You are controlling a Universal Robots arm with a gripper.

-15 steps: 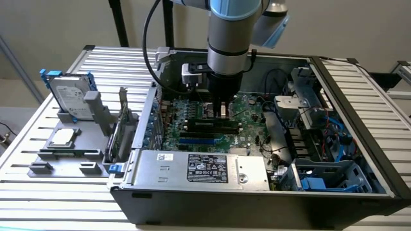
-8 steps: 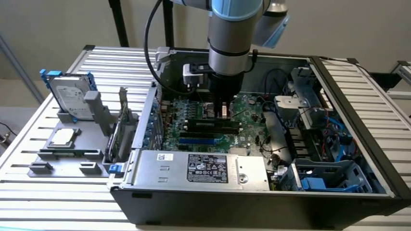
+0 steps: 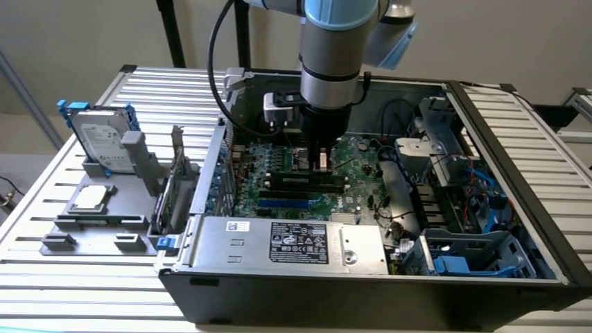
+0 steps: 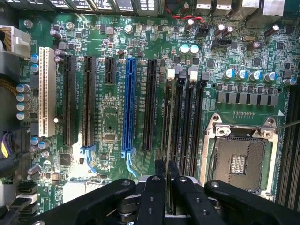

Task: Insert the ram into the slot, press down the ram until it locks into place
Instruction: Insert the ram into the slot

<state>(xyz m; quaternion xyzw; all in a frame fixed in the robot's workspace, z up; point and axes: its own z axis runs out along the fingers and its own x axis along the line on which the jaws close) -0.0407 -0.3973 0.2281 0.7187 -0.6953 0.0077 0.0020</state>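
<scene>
We see the gripper (image 4: 167,192) with its fingers (image 4: 157,187) pinched on the ram (image 4: 168,140), held upright and edge-on, we judge so that its lower edge meets the slot (image 4: 170,82) lengthwise. The stick lines up with that slot, the one farthest from the processor socket (image 4: 239,159) among the parallel black sockets (image 4: 190,117). Whether it is seated we cannot tell.

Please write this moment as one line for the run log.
hand: shut on ram | ram: on edge, lined up along slot | locked: cannot tell | place: inside open computer case
</scene>
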